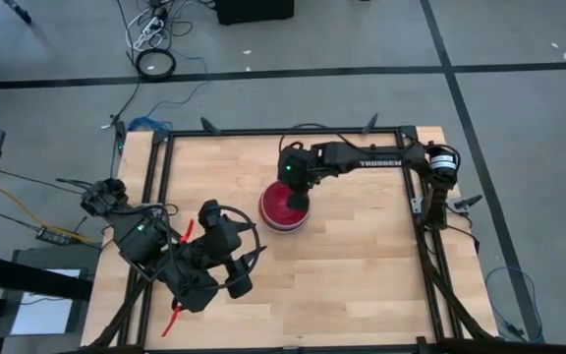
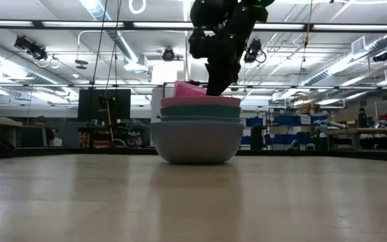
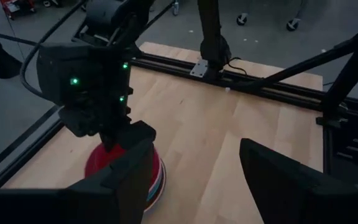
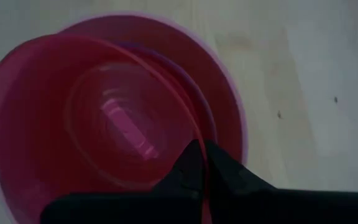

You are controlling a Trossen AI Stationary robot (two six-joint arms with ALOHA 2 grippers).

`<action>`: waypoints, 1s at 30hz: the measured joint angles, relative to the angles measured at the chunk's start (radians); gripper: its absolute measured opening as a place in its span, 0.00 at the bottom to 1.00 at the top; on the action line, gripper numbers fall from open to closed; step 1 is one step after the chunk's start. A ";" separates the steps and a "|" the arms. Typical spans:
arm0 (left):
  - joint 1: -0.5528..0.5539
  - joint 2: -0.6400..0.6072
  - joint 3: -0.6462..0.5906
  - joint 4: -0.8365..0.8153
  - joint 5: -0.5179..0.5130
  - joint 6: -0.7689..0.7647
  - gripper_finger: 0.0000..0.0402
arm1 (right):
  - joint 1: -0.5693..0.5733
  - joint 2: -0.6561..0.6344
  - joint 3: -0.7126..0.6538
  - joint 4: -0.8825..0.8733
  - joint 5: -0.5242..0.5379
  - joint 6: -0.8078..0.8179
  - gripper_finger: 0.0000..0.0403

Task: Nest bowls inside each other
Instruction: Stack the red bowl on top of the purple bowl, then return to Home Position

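Bowls [image 1: 283, 208] sit nested in one stack mid-worktop [image 1: 362, 275]. Your right gripper [image 4: 202, 163] is clenched on the rim of the top red bowl [image 4: 73, 118], which sits tilted in the stack. Your left gripper [image 3: 194, 165] is released, fingers wide, hovering near the stack at the worktop's left side.

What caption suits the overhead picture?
Right gripper pinches the top bowl's rim over the stack of bowls.
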 joint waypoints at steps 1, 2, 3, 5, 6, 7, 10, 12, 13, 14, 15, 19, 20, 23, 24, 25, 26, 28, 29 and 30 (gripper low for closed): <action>0.000 0.000 0.000 0.001 0.000 -0.001 0.62 | 0.000 0.000 0.000 0.000 0.000 -0.009 0.00; 0.000 0.000 0.000 0.000 0.000 -0.001 0.62 | 0.001 0.000 0.000 0.001 -0.001 -0.019 0.00; 0.000 0.001 0.000 0.000 0.000 -0.001 0.62 | 0.001 0.001 0.000 0.004 -0.002 -0.031 0.00; 0.000 0.001 0.000 0.000 0.000 -0.001 0.62 | 0.002 0.000 0.000 0.018 -0.002 -0.044 0.01; 0.000 0.001 0.000 0.000 0.000 -0.001 0.62 | 0.005 -0.002 0.000 0.032 -0.005 -0.045 0.02; 0.000 0.001 0.000 0.000 0.000 -0.001 0.62 | 0.007 -0.005 0.000 0.044 -0.011 -0.046 0.04; 0.000 0.002 0.000 -0.001 0.001 0.002 0.62 | 0.016 -0.016 0.000 0.087 -0.018 -0.046 0.13; 0.000 0.002 0.000 -0.001 0.001 0.003 0.62 | 0.019 -0.018 0.000 0.100 -0.020 -0.045 0.21; 0.000 0.002 0.000 -0.001 0.001 0.003 0.62 | 0.019 -0.018 0.000 0.102 -0.016 -0.044 0.25; 0.000 0.002 0.000 -0.001 0.001 0.003 0.62 | 0.018 -0.018 0.000 0.097 -0.007 -0.043 0.30; 0.000 0.002 0.000 -0.001 0.001 0.002 0.62 | 0.018 -0.018 0.000 0.088 0.000 -0.043 0.34; -0.001 0.002 -0.017 -0.010 0.003 -0.016 0.62 | 0.018 -0.018 0.000 0.075 0.008 -0.027 0.46; -0.003 0.002 -0.023 -0.006 0.003 -0.019 0.62 | 0.019 -0.019 0.000 0.076 0.008 -0.023 0.48; -0.003 0.002 -0.038 -0.004 0.003 -0.028 0.62 | 0.027 -0.041 0.000 0.074 0.043 -0.021 0.51; -0.004 0.002 -0.044 -0.001 0.003 -0.033 0.62 | 0.031 -0.060 -0.001 0.070 0.072 -0.025 0.51; -0.004 0.002 -0.049 -0.003 0.003 -0.043 0.62 | 0.034 -0.082 -0.001 0.060 0.108 -0.026 0.50; -0.004 0.002 -0.057 -0.006 0.001 -0.053 0.62 | 0.039 -0.113 -0.001 0.046 0.143 -0.025 0.49; -0.005 0.001 -0.079 -0.017 -0.003 -0.073 0.62 | 0.039 -0.178 -0.003 0.008 0.195 -0.013 0.47; -0.010 0.001 -0.090 -0.040 -0.016 -0.087 0.62 | 0.039 -0.220 -0.016 0.004 0.211 0.000 0.45; -0.021 0.002 -0.099 -0.085 -0.043 -0.117 0.62 | 0.045 -0.266 -0.038 0.004 0.222 0.014 0.43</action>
